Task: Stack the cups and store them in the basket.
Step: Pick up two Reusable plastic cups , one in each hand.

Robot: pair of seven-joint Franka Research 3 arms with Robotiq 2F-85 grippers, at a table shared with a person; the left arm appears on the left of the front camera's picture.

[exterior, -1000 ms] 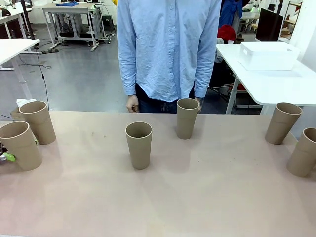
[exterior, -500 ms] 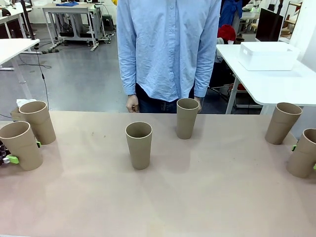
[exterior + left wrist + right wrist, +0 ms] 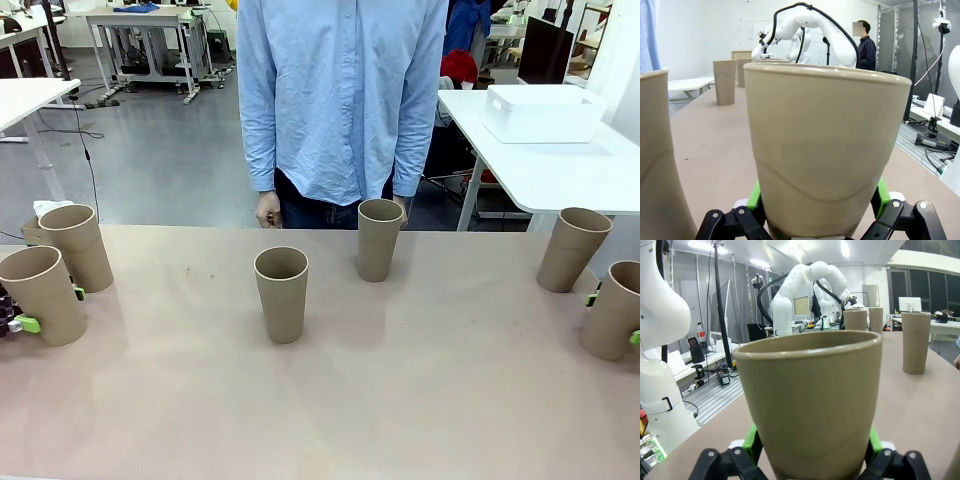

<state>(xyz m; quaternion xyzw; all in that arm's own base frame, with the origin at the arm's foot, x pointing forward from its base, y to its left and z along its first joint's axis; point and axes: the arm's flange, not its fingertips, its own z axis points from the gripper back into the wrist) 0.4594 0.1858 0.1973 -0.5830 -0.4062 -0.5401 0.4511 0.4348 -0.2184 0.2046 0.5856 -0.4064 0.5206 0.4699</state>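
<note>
At the left gripper [image 3: 818,196], green pads [image 3: 883,192] sit either side of the near-left cup [image 3: 825,150], jaws spread full and low on its wall. No squeeze evident, so you've bracketed it, not gripped it. Same at the right gripper [image 3: 812,442]: jaws wide, straddling the near-right cup [image 3: 807,405], which stands on the table [image 3: 400,400]. Both come in low and side-on, prob. so the open mouth is free for nesting. Outward: a second cup [image 3: 77,247] stands just behind the near-left one, close enough to knock if you swing wide. The far-right cup [image 3: 572,248] is near the near-right one but apart. Two more, the centre cup [image 3: 281,293] and the cup behind it [image 3: 379,238], stand mid-table in front of the person [image 3: 340,100], arms down, hands off. Nothing's stacked yet. The basket [image 3: 545,125] sits well off on a separate white table [image 3: 560,170] far right, so I'd judge: stack first, then one trip over.
</note>
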